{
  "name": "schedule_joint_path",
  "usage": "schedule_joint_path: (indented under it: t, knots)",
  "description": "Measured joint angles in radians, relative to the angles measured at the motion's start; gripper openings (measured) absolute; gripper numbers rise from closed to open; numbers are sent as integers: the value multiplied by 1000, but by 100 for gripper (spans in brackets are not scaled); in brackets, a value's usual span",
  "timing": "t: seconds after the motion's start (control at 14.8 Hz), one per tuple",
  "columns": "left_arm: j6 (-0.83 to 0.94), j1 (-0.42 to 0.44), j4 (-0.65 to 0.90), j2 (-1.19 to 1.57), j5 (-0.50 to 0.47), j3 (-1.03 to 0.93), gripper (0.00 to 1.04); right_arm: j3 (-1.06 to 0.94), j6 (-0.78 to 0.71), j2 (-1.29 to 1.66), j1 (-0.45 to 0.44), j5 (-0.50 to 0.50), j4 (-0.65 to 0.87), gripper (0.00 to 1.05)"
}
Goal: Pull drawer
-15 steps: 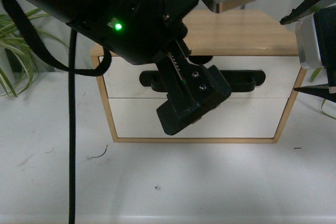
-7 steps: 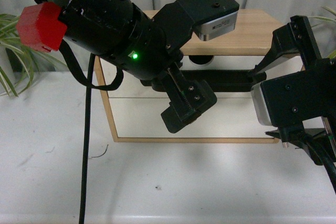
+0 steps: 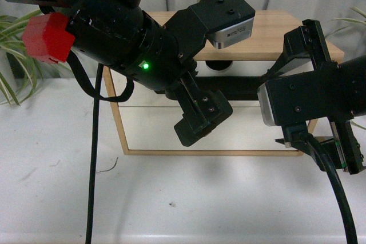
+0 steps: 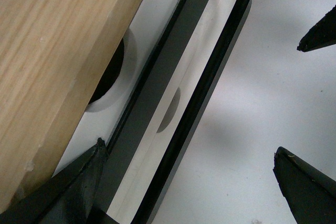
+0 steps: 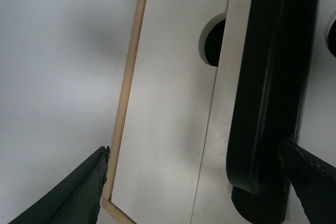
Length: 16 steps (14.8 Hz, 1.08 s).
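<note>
1. left gripper [image 4: 189, 148]: fingers [image 4: 68, 192] spread wide; the handle [image 4: 210, 87] runs between them, and neither finger clamps it. one finger lies against the edge of the cabinet [image 4: 52, 51], the other hangs over the table [image 4: 273, 93].
2. right gripper [image 5: 195, 146]: fingers [image 5: 73, 192] also wide apart; the rounded end of the handle sits between them. one finger is over the table just beside the cabinet's frame, the other past the handle; i cannot tell if either touches.
3. the handle is a long black bar on a black plate, fixed across the drawer [image 3: 246, 68].
4. the drawer is the upper of two white fronts in the wooden cabinet; a half-round notch [image 4: 110, 77] cuts its top edge; the lower front [image 3: 148, 130] sits just beneath. whether the drawer is out at all i cannot tell.
5. the cabinet stands on the white table; in the front view both arms crowd before it. the left arm bears a red block [image 3: 48, 35] and a green light [image 3: 146, 66]; a plant [image 3: 14, 55] shows at far left.
</note>
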Motion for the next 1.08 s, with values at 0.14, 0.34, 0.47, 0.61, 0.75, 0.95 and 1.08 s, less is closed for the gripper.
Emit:
schedule_joint_path:
  t: [0.14,0.34,0.47,0.61,0.75,0.95,1.08]
  knots:
    - [3,-5,0,0,10,0,98,-5,3,13,5,0,9,98]
    - [11,-10,3,0,17,-8,98,-29,8,17,5,-8,25,98]
    - [9,-20,-16,1,42,-27,98,-39,8,20,5,-12,48,98]
    - [19,-31,-1,10,31,-43,98,-46,12,26,4,-12,67,98]
    - [19,-36,5,10,26,-45,98,-48,15,39,4,-14,86,98]
    - [22,-47,32,29,5,-45,98,-48,28,57,5,-13,112,98]
    - [21,-48,40,34,3,-43,98,-47,40,57,6,-13,113,98]
